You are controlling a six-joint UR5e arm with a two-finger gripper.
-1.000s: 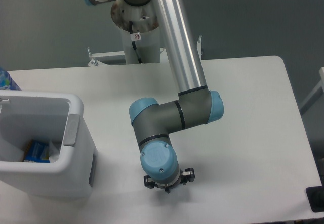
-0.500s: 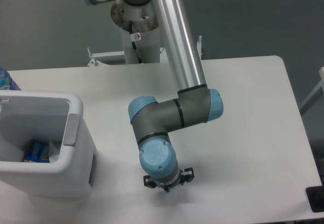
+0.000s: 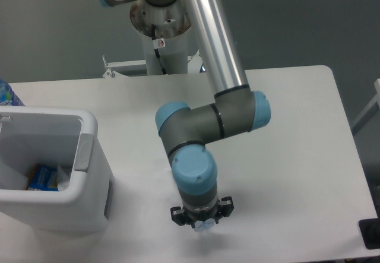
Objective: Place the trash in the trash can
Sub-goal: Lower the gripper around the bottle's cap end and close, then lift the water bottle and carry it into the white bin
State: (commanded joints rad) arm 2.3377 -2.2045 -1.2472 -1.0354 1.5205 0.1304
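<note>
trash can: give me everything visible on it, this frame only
The trash can is a boxy white plastic bin with a thick rounded rim and a grey side panel. It stands upright on the white table at the left edge of the view, partly cut off. Its top is open; a blue item and something pale lie inside. The gripper is apart from it, to its right.

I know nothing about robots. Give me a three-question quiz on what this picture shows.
1. True or false: the boxy white plastic trash can stands at the table's left side.
2. What colour is the packet lying inside it?
3. The end effector hangs over: A the can, B the white table, C the floor.

Key: 1 true. 2 blue. 3 B; a small clear bluish scrap shows at its tip, too small to identify.
</note>
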